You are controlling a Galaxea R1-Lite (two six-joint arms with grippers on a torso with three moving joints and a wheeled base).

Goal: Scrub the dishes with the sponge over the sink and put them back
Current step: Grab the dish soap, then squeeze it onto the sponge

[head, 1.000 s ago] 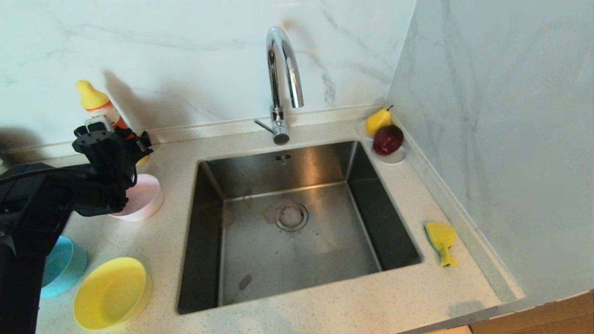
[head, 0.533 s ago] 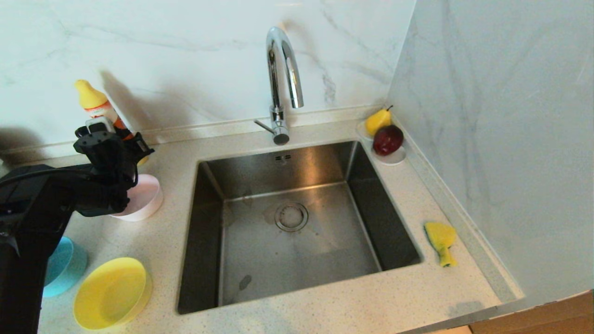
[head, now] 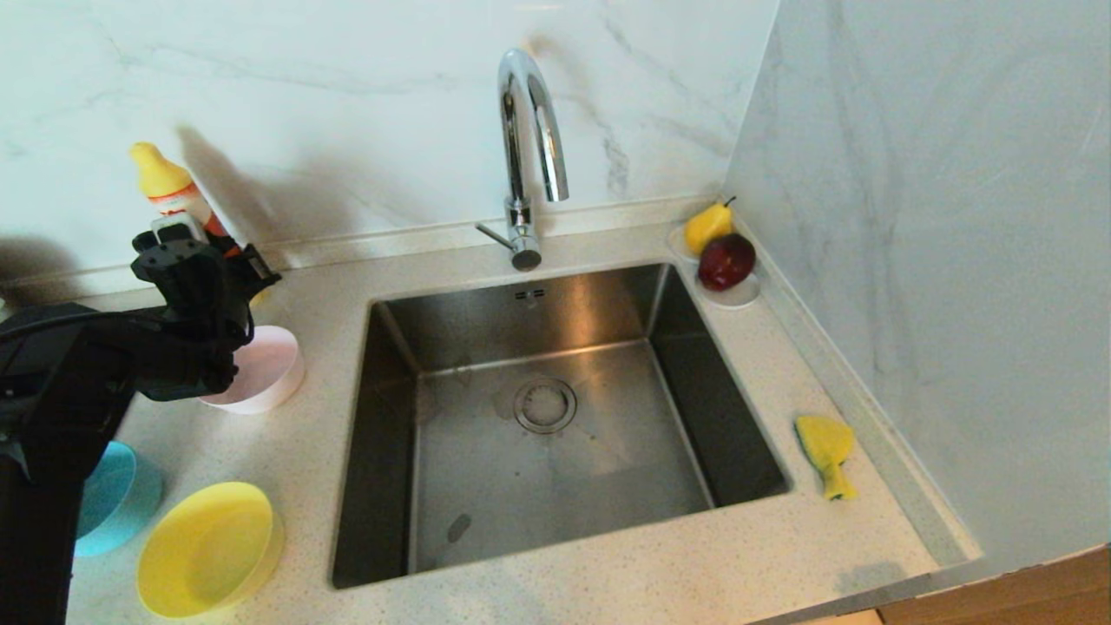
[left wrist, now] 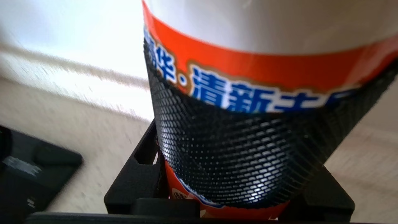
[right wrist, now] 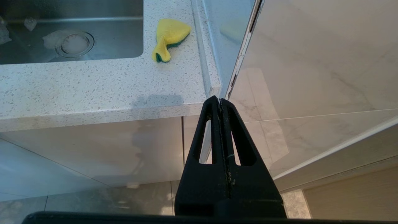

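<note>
My left gripper (head: 227, 265) is at the back left of the counter, shut on an orange-and-white bottle with a yellow cap (head: 165, 178). That bottle (left wrist: 248, 77) fills the left wrist view between the black fingers (left wrist: 136, 174). The pink bowl (head: 265, 369) sits just in front of that gripper. Nearer the counter's front lie the blue bowl (head: 108, 495) and the yellow bowl (head: 208, 547). The sponge (head: 825, 447) lies on the counter right of the sink (head: 608, 469). My right gripper (right wrist: 220, 101) hangs shut and empty higher than the counter, out past its front edge, with the sponge (right wrist: 169, 35) beyond it.
A tall chrome tap (head: 525, 130) curves over the sink's back rim. A white saucer (head: 733, 298) with a yellow pear (head: 707, 226) and a dark red fruit (head: 727, 260) sits in the back right corner. Marble walls close the back and right sides.
My left gripper's fingers have closed in on the bottle, and the bottle's cap has shifted slightly up and left. The bowls and the sponge have not moved.
</note>
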